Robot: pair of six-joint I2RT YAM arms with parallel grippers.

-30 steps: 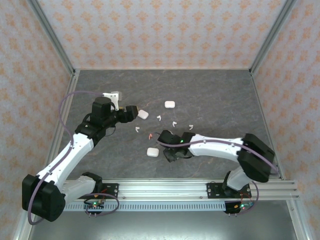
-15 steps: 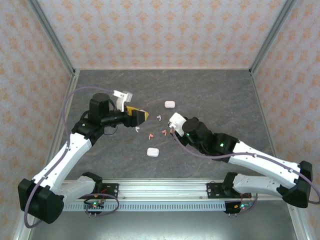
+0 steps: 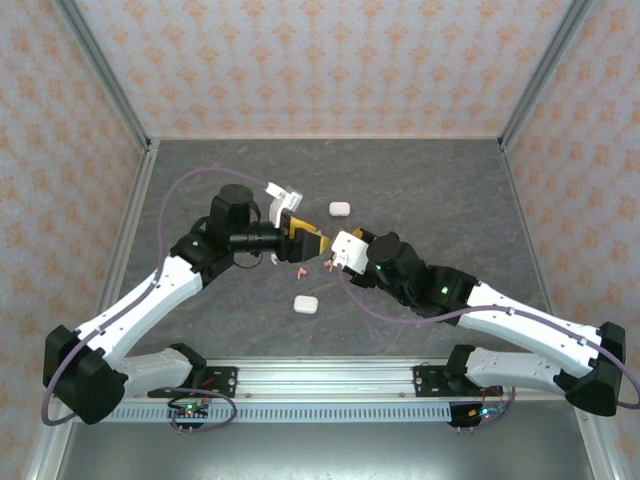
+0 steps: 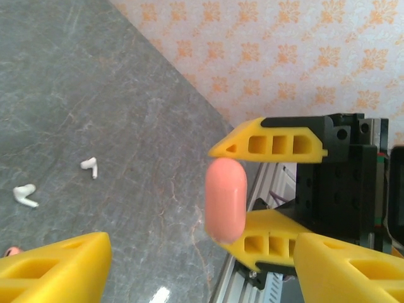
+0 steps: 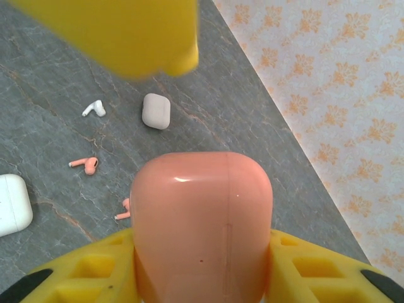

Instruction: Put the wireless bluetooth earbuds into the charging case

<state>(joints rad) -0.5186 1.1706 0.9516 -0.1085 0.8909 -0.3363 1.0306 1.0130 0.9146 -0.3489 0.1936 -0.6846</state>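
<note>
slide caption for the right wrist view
Right gripper holds a salmon-pink case above earbuds scattered on the table

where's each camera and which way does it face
Top external: above, behind the arm bases, facing down at the grey marbled table; left arm, right arm, left gripper and right gripper.
Left wrist: faces the right gripper past its own yellow fingers.
Right wrist: facing the table over the salmon-pink rounded charging case in its fingers.
Shared: both wrist views show that case.
</note>
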